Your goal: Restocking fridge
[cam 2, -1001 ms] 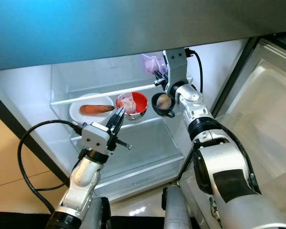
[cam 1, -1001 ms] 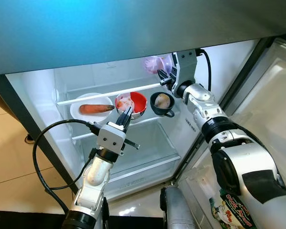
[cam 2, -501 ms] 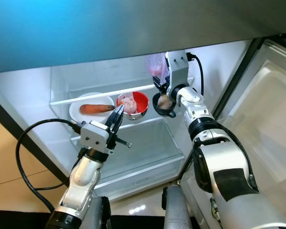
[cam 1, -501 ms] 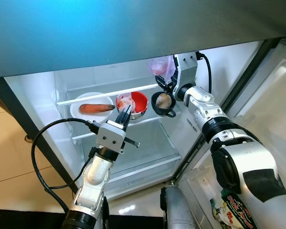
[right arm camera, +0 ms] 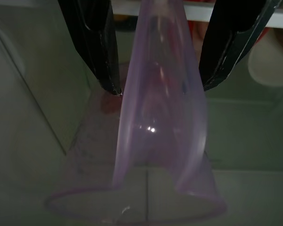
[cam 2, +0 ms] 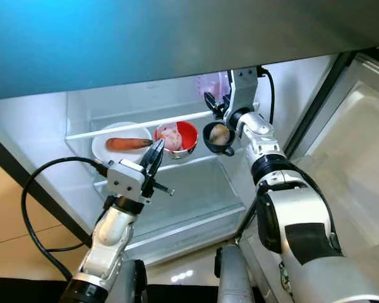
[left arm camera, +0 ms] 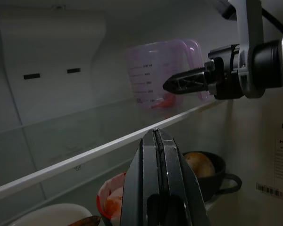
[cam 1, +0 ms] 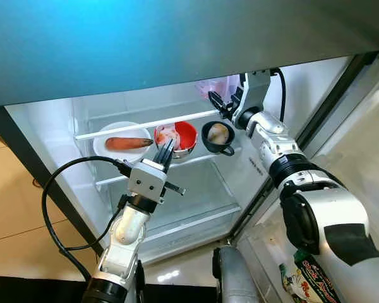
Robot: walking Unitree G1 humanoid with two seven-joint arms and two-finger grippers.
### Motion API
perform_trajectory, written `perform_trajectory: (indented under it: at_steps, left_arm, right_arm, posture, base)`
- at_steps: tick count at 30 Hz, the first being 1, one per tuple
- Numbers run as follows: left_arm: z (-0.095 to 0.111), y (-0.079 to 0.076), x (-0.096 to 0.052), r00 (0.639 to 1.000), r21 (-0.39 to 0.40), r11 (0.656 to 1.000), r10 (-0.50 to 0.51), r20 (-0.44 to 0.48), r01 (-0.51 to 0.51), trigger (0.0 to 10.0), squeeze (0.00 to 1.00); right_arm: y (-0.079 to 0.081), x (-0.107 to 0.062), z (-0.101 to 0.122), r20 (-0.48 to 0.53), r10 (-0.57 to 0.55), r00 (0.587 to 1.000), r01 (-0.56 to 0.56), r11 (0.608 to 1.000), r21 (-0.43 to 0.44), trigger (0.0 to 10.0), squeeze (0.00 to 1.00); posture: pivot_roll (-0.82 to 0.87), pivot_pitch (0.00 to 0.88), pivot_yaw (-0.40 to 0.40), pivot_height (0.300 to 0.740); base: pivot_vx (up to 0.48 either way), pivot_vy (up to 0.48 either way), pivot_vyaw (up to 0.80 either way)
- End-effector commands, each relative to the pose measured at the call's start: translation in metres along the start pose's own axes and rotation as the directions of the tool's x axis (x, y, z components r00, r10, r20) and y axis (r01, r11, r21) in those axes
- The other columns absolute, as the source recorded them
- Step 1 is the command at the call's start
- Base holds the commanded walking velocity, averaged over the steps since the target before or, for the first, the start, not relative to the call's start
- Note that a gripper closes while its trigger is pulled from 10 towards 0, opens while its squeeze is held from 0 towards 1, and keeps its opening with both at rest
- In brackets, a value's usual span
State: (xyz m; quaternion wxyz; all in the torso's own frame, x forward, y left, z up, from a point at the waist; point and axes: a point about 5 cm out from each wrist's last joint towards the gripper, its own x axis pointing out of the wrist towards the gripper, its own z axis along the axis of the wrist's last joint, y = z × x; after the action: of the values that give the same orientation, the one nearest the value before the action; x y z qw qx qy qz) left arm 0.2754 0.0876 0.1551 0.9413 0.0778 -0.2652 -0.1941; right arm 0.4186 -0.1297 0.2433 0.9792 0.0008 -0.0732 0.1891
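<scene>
The open fridge (cam 1: 63,120) holds a purple measuring jug (left arm camera: 165,70) on its upper glass shelf (cam 1: 145,124). The right gripper (left arm camera: 179,84) is spread wide astride the jug's handle (right arm camera: 160,94) — back straight out, level, without snagging it. The left gripper (cam 1: 165,151) hovers, fingers pressed together — empty.

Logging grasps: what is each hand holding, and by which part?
Nothing is held. The right hand is open, its fingers either side of the handle of the purple measuring jug without clamping it; the left hand is shut on nothing.
</scene>
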Motion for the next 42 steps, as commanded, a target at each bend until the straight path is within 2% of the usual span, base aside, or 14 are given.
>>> perform_trajectory:
  at_steps: [1, 8, 14, 18, 21, 25, 28, 34, 38, 42]
  left_arm:
    - [-0.003, -0.002, -0.006, 1.000, -0.017, 1.000, -0.012, -0.025, 0.011, 10.0, 0.00]
    - [-0.012, -0.007, -0.011, 0.996, -0.042, 0.998, -0.051, -0.074, 0.048, 10.0, 0.00]
    - [-0.015, -0.009, -0.013, 0.994, -0.047, 0.997, -0.063, -0.088, 0.059, 10.0, 0.00]
    - [-0.017, -0.010, -0.015, 0.992, -0.056, 0.996, -0.071, -0.101, 0.065, 10.0, 0.00]
    - [-0.017, -0.009, -0.016, 0.992, -0.058, 0.996, -0.070, -0.103, 0.065, 10.0, 0.00]
    - [-0.017, -0.008, -0.016, 0.992, -0.057, 0.996, -0.069, -0.102, 0.064, 10.0, 0.00]
    - [-0.017, -0.008, -0.015, 0.992, -0.057, 0.996, -0.069, -0.102, 0.063, 10.0, 0.00]
    - [-0.016, -0.006, -0.016, 0.993, -0.057, 0.997, -0.061, -0.098, 0.055, 10.0, 0.00]
    - [-0.016, -0.006, -0.018, 0.993, -0.060, 0.997, -0.057, -0.099, 0.052, 10.0, 0.00]
    - [-0.016, -0.006, -0.018, 0.993, -0.062, 0.997, -0.060, -0.099, 0.054, 10.0, 0.00]
  right_arm:
    - [-0.019, -0.013, -0.013, -0.017, -0.046, 0.999, 0.047, 0.999, 0.017, 10.0, 0.00]
    - [-0.023, -0.038, -0.055, -0.103, -0.022, 0.994, 0.021, 1.000, -0.013, 10.0, 0.00]
    - [-0.028, -0.050, -0.071, -0.137, -0.050, 0.989, 0.049, 0.999, -0.010, 10.0, 0.00]
    - [-0.036, -0.066, -0.085, -0.159, -0.087, 0.983, 0.084, 0.996, -0.025, 10.0, 0.00]
    - [-0.039, -0.070, -0.085, -0.139, -0.100, 0.985, 0.099, 0.995, -0.013, 10.0, 0.00]
    - [-0.046, -0.072, -0.071, -0.028, -0.096, 0.995, 0.098, 0.991, 0.091, 10.0, 0.00]
    - [-0.047, -0.073, -0.069, -0.021, -0.092, 0.995, 0.094, 0.991, 0.098, 10.0, 0.00]
    - [-0.056, -0.089, -0.069, 0.002, -0.076, 0.997, 0.074, 0.985, 0.153, 10.0, 0.00]
    - [-0.049, -0.106, -0.071, 0.031, 0.006, 0.999, -0.012, 0.983, 0.185, 10.0, 0.00]
    - [-0.035, -0.118, -0.069, 0.052, 0.111, 0.992, -0.119, 0.973, 0.199, 10.0, 0.00]
  posture:
    - [-0.13, 0.153, -0.061, 0.601]
    - [-0.13, 0.155, -0.050, 0.601]
    - [-0.14, 0.155, -0.050, 0.601]
    - [-0.13, 0.156, -0.044, 0.601]
    - [-0.13, 0.155, -0.043, 0.601]
    - [-0.13, 0.155, -0.041, 0.601]
    - [-0.13, 0.155, -0.041, 0.601]
    - [-0.13, 0.152, -0.048, 0.601]
    - [-0.14, 0.155, -0.043, 0.601]
    - [-0.14, 0.155, -0.039, 0.601]
  base:
    - [0.000, 0.000, 0.00]
    - [0.000, 0.000, 0.00]
    - [0.000, 0.000, 0.00]
    - [0.000, 0.000, 0.00]
    - [0.000, 0.000, 0.00]
    - [0.000, 0.000, 0.00]
    - [0.000, 0.000, 0.00]
    - [0.000, 0.000, 0.00]
    - [0.000, 0.000, 0.00]
    - [0.000, 0.000, 0.00]
